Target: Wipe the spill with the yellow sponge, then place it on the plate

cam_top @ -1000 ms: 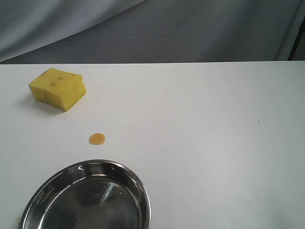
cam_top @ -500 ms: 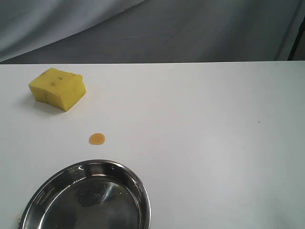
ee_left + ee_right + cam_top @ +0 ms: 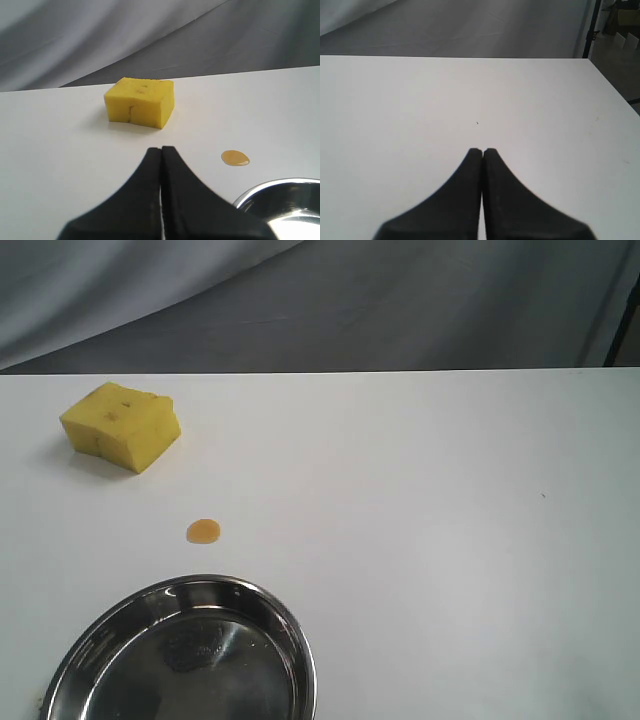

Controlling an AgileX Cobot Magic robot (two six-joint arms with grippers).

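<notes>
The yellow sponge (image 3: 121,426) sits on the white tabletop (image 3: 430,540) close to its far left corner, a little in from the far edge. It lies flat with one corner turned toward the near edge, and nothing is touching it. A few small brownish specks mark its top face. The spill (image 3: 203,531), a small round orange-amber spot, lies nearer the middle of the left side. It is between the sponge and the plate (image 3: 285,618), well apart from the sponge and only a short way from the plate's far rim. The plate, a shiny steel dish with a raised rim, rests toward the near edge on the left (the exterior view cuts off its near part). Its base reflects dark and light patches. A tiny dark speck (image 3: 544,496) shows on the right half of the tabletop, and a grey cloth (image 3: 350,300) hangs behind the far edge.

The left gripper (image 3: 161,150) has its two black fingers pressed together with nothing between them. It hangs above bare tabletop on the near side of the sponge, pointing toward it, apart from sponge, spill and plate. The right gripper (image 3: 482,151) is likewise closed tip to tip and empty, over the right side of the tabletop, pointing toward the far edge.
</notes>
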